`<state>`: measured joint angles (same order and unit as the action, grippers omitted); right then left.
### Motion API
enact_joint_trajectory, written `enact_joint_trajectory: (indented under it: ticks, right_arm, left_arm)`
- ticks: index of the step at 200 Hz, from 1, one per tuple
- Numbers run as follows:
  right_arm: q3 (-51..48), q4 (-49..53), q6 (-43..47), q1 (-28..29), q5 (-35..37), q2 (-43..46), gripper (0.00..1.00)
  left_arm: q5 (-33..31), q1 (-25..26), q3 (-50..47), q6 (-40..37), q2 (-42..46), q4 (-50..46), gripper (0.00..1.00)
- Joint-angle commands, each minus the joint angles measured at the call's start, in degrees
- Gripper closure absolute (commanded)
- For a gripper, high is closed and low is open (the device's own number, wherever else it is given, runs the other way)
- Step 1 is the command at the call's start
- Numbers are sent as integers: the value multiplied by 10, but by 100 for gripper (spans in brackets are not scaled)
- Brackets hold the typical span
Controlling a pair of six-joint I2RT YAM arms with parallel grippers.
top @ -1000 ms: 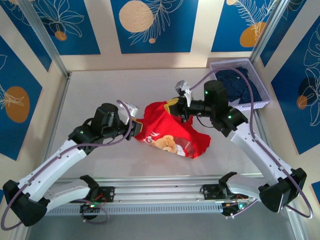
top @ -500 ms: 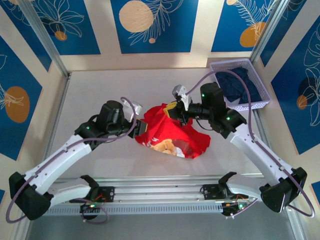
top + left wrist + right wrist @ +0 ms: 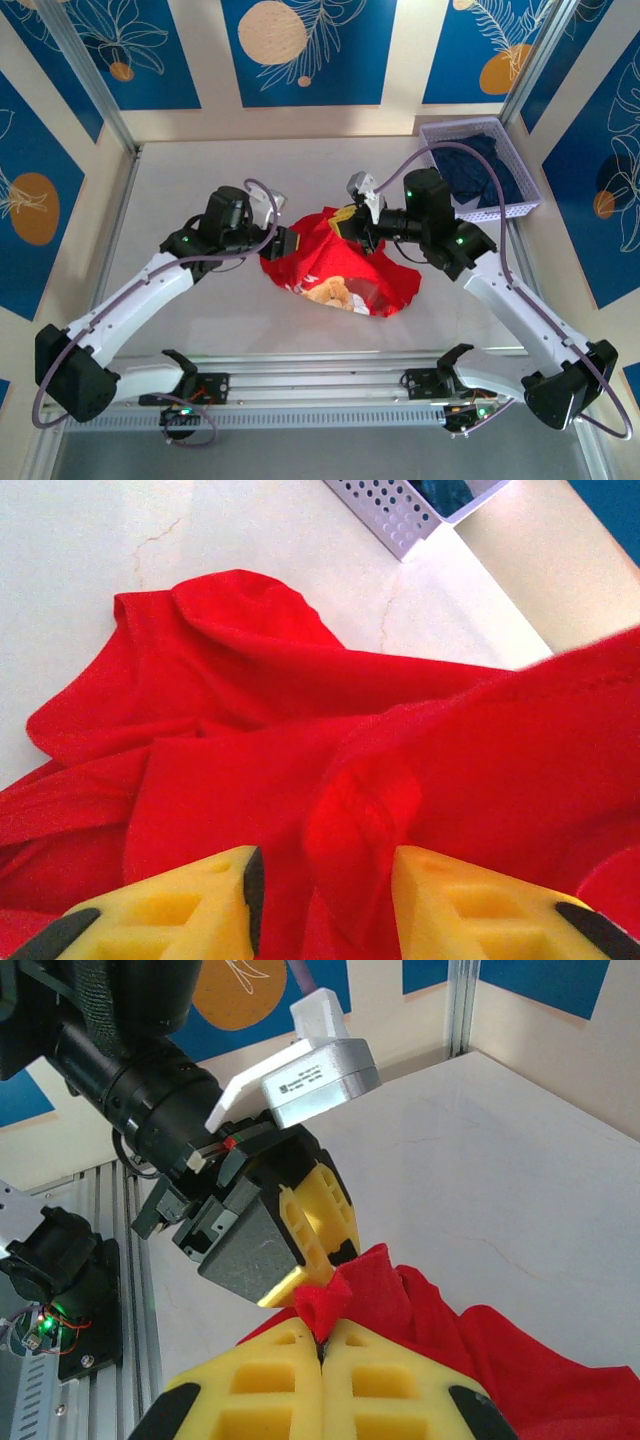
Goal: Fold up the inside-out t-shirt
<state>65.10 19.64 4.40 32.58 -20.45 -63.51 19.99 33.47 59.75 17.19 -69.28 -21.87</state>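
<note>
Over the last second my left pincer (image 3: 325, 905) moved a short way at the left side of the red shirt (image 3: 345, 265), and its jaws spread a little wider as it did. In the left wrist view they stood apart with a raised ridge of red cloth between them. I judged that pincer open around the ridge, not clamped on it. My right pincer (image 3: 322, 1345) had barely shifted. It was shut tight on a small tuft at the far, top edge of the shirt and held that tuft lifted off the table. In the right wrist view the left pincer sat just beside the tuft, almost nose to nose with the right one. The shirt lay crumpled in the middle of the table between my two arms. Its tan-and-white print (image 3: 330, 290) showed on the side nearest my bases. It lay well apart from the lilac basket (image 3: 520, 205) of dark clothing at the far right corner. For the task, I read this as both pincers gathering at one spot so that the left could take a second hold. The shirt was not yet spread or turned, and no fold had been made. The next need, as I judged it, was for the left jaws to close on one layer only.
</note>
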Motion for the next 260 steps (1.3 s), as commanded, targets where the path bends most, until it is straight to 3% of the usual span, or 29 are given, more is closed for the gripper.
enact_joint_trajectory:
  ticks: [1, 22, 74, 129, 146, 172, 220, 239, 260]
  right_arm:
    - [-7, -16, 9, 2, -1, 12, 100]
    - [-9, -16, 9, 2, 2, 12, 100]
    - [-10, -16, 10, 0, 9, 11, 100]
    - [-8, -14, 10, 0, 16, 9, 100]
    - [-7, -6, 21, 4, 52, 13, 100]
    - [-11, -1, 66, 43, 177, 19, 100]
    - [-43, -42, 156, 143, 362, 15, 100]
    - [-47, -50, 161, 158, 376, 14, 100]
    - [-45, -39, 132, 143, 322, 17, 100]
  left_arm:
    - [44, -8, 23, 13, -11, 22, 61]
    - [64, -8, 26, 17, -13, 31, 62]
    - [67, -8, 21, 20, 4, 30, 75]
    - [56, -8, 27, 16, 16, -2, 97]
    - [21, -8, 43, 22, 30, -50, 100]
    - [-7, -14, 57, 54, 62, -124, 100]
    - [70, -52, 48, 121, 93, -192, 100]
    - [89, -57, 40, 129, 101, -200, 100]
    - [30, -57, 32, 93, 106, -241, 100]
